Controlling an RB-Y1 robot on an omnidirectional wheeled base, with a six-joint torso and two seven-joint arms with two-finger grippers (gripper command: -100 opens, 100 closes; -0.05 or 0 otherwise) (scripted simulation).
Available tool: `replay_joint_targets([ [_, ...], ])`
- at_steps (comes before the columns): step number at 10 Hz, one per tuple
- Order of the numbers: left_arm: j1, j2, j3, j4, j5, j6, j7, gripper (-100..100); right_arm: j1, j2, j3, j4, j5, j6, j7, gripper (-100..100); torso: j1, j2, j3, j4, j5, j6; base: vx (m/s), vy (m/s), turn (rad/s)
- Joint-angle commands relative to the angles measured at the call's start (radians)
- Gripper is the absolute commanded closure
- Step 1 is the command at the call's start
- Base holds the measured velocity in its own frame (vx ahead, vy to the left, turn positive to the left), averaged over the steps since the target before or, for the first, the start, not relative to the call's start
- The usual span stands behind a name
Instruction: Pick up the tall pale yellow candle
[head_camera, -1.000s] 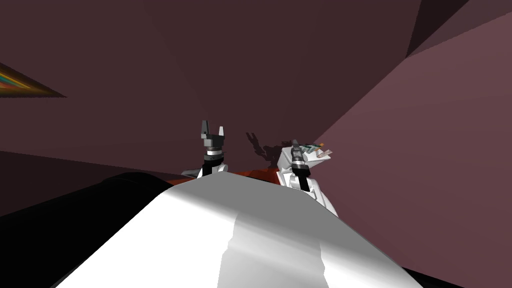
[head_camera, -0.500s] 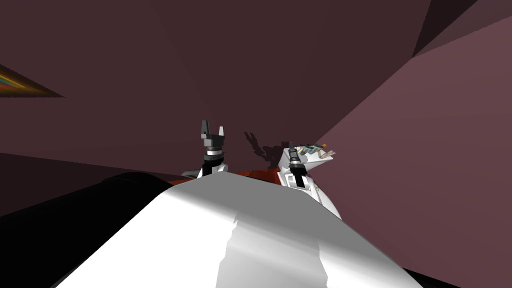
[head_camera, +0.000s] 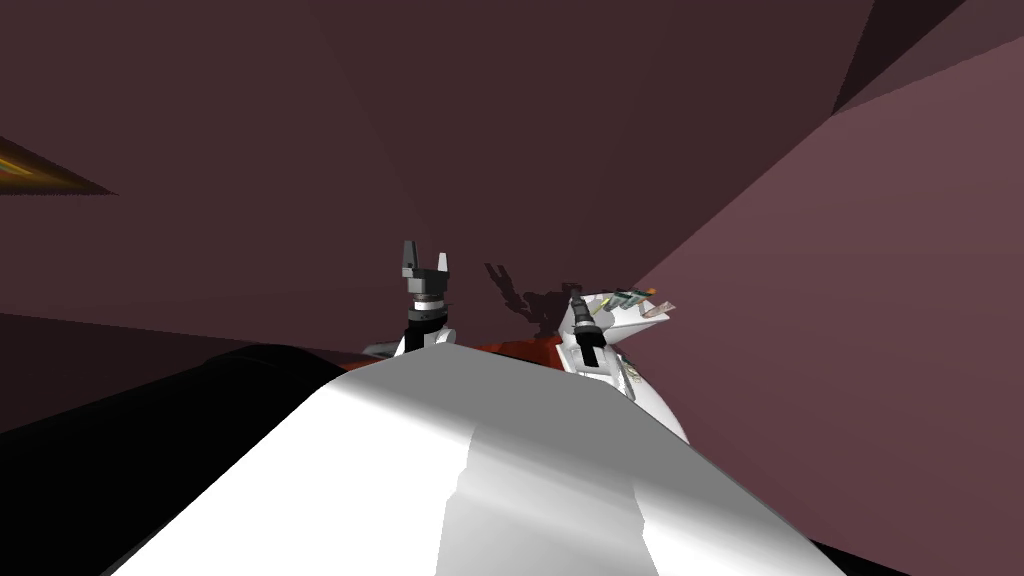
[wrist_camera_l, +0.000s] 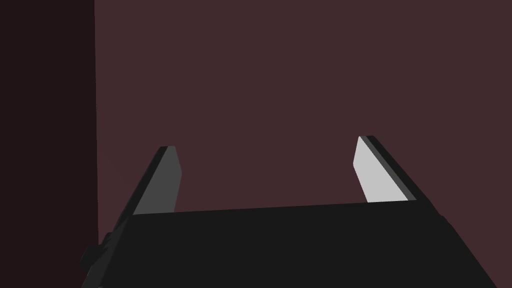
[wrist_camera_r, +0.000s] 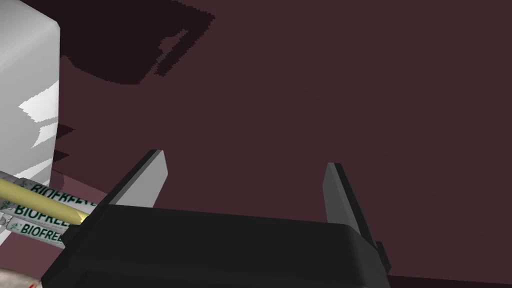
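**Inspector:** Left arm, position?

**Assistant:** Forearm raised near upright ahead of the chest, wrist straight. The left gripper (head_camera: 425, 256) points upward.

**Inspector:** Its state?

**Assistant:** Spread wide. The two fingers (wrist_camera_l: 162, 182) stand well apart, blades roughly parallel, gripping nothing.

**Inspector:** Right arm?

**Assistant:** Set lower than the left and further out to the right. The forearm is angled forward, and the right gripper (head_camera: 578, 300) points away from the body.

**Inspector:** State?

**Assistant:** Also spread, fingers (wrist_camera_r: 145, 182) wide apart and gripping nothing.

**Inspector:** Spacing between the arms?

**Assistant:** The two grippers are well apart, the left one higher.
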Motion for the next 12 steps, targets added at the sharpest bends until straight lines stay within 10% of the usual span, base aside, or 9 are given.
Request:
replay_joint_targets([
  [1,0.000,0.000,0.000,0.000,0.000,0.000,0.000,0,-0.004,-0.001,0.001,0.017,0.040,0.021,-0.006,-100,0.000,0.000,0.000,0.000,0.000,0.000,0.012,0.031,-0.016],
  [12,0.000,0.000,0.000,0.000,0.000,0.000,0.000,0,-0.086,-0.026,0.057,0.188,0.347,0.248,-0.062,-100,-0.002,0.000,0.000,0.000,0.000,0.000,0.014,0.020,-0.033],
])
